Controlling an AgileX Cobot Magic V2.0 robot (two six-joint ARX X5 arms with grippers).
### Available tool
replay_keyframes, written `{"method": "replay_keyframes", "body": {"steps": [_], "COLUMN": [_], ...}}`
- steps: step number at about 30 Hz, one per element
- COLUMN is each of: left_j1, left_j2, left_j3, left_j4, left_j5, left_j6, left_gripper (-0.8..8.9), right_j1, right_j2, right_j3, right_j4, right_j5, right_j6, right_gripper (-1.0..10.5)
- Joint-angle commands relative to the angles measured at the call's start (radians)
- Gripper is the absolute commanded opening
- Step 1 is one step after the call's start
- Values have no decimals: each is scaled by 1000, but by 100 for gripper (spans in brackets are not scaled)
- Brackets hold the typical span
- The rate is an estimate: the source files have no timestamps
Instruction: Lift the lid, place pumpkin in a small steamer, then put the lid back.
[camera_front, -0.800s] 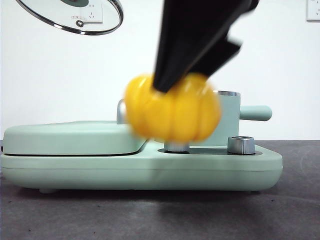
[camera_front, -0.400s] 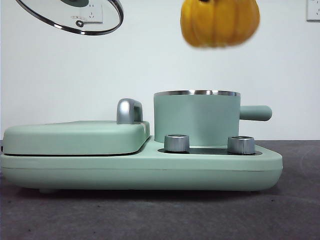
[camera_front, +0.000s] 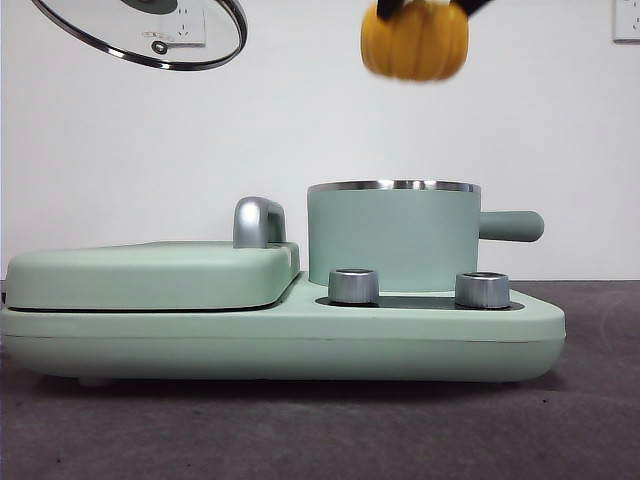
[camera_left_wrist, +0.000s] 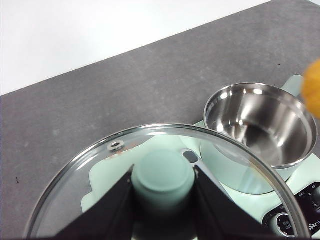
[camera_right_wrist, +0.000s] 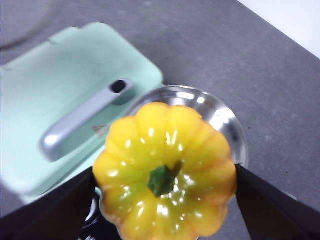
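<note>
Front view shows you one pumpkin (camera_front: 415, 42) squeezed by your right gripper (camera_right_wrist: 165, 200) above one pot (camera_front: 393, 236); your left gripper (camera_left_wrist: 163, 200) pinches one lid (camera_front: 140, 30).

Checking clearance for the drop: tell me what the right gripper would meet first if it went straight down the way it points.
Probably the open small steamer: the right gripper holds the pumpkin above its steel bowl. Nothing shows between them, though exact centring is unclear.

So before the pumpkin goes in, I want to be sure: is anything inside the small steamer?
The left wrist view shows the small steamer holding only bare shiny steel. The lid covers its near edge; the pumpkin blocks most of it in the right wrist view.
</note>
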Motion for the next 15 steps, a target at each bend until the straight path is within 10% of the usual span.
{"method": "replay_keyframes", "body": {"steps": [1, 15], "left_j1": [-4, -4], "left_j2": [-4, -4], "left_j3": [25, 25], "left_j4": [27, 27], "left_j5": [1, 1], "left_j6": [-13, -19], "left_gripper": [10, 10], "right_j1": [-13, -43], "right_j2": [60, 251], "right_j3": [23, 38], "right_j4": [31, 135], "right_j5": [-23, -27], "right_j6": [-26, -58], "right_gripper": [354, 354]}}
